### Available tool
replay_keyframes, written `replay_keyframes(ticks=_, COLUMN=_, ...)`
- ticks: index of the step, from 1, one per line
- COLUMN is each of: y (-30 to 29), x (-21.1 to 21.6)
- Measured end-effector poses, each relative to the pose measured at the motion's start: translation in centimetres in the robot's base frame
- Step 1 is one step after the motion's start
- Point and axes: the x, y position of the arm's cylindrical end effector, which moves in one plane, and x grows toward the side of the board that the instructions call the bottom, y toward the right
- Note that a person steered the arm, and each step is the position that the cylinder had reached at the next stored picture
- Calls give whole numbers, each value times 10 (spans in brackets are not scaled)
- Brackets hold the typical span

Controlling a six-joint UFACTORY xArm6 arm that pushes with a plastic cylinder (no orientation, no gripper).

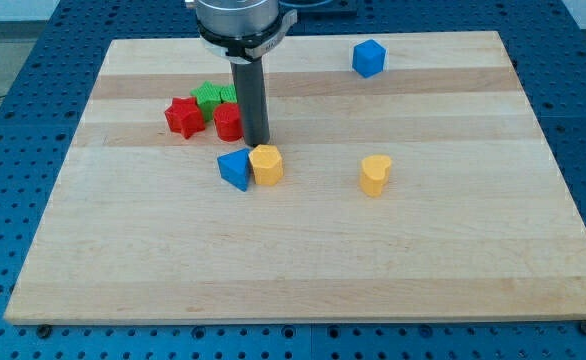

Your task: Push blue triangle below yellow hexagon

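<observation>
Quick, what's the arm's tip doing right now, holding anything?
My tip: a bare rod, holding nothing; it sits just above the blue triangle and yellow hexagon, beside the red block; contact cannot be told.

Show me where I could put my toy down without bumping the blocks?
Bare wood runs along the view's bottom, below the blue triangle, yellow hexagon and yellow heart. There is room too between the heart and the blue cube. It is crowded around my tip, beside the red star, red block and green block.
</observation>
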Motion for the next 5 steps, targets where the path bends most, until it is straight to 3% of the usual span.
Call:
replay_keyframes(ticks=3, y=-31, x=-3)
replay_keyframes(ticks=5, y=-41, x=41)
